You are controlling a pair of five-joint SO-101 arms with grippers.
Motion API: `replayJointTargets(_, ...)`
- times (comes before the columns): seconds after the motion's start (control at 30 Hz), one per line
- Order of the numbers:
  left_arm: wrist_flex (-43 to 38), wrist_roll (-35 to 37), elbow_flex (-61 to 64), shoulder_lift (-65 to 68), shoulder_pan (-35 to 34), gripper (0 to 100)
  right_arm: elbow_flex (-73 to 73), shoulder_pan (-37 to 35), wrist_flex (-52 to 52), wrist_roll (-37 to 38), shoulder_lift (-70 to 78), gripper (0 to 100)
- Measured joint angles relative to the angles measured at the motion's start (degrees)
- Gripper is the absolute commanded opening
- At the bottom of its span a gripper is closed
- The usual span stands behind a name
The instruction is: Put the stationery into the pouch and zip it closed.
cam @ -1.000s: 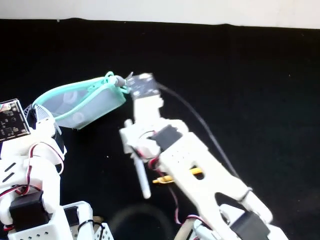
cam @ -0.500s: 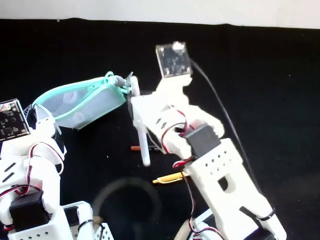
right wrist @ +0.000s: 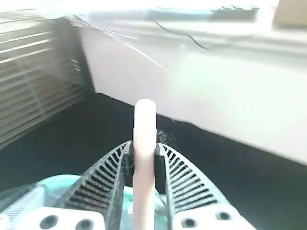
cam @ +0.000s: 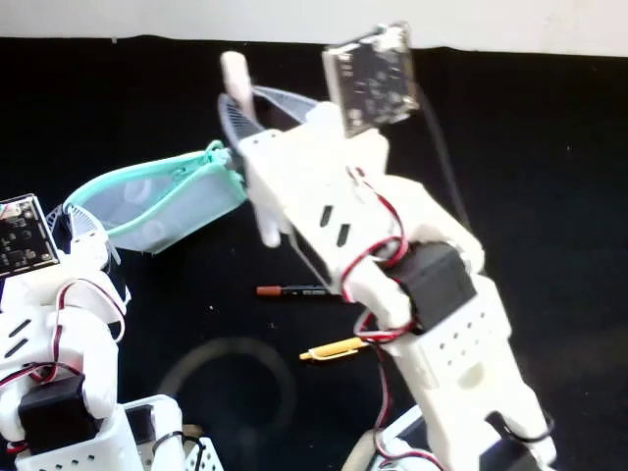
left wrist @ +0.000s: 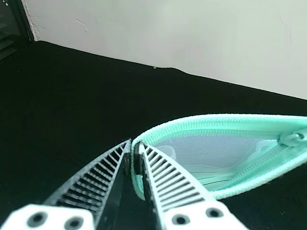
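A mint-green pouch (cam: pixel 157 201) hangs open above the black table, and my left gripper (cam: pixel 77 224) is shut on its near end. The left wrist view has those fingers (left wrist: pixel 135 146) pinching the pouch rim (left wrist: pixel 216 122), with the zipper pull (left wrist: pixel 292 138) at the far end. My right gripper (cam: pixel 235 108) is raised beyond the pouch's far end, shut on a pale stick-like pen (cam: pixel 257 186) that stands nearly upright. In the right wrist view the pen (right wrist: pixel 145 115) rises between the right gripper (right wrist: pixel 144 146) fingers, the pouch (right wrist: pixel 43 191) lying below.
A red-and-black pen (cam: pixel 294 290) and a yellow pen (cam: pixel 339 348) lie on the table (cam: pixel 530 177) under the right arm. A faint ring mark (cam: pixel 226 378) shows near the front. A pale wall (cam: pixel 118 18) runs along the table's back edge.
The right arm has risen and swung back from the pouch's zipper end, carrying the pale pen upward. The red-and-black pen came into view. The left arm and pouch stayed put.
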Motion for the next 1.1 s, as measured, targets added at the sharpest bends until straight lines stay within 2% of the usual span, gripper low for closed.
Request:
replayJointTargets(0.33,0.00,0.00,0.00,0.00,0.00,1,-17.67,-4.04,-0.53,6.95,12.40,0.5)
replayJointTargets(0.83,0.00,0.00,0.00,-0.18,0.00,1,-33.41,-12.66,-2.81,7.12,25.23,0.5)
replayJointTargets(1.1,0.00,0.00,0.00,-0.18,0.00,1,-38.95,-13.36,-2.81,7.12,32.62,0.5)
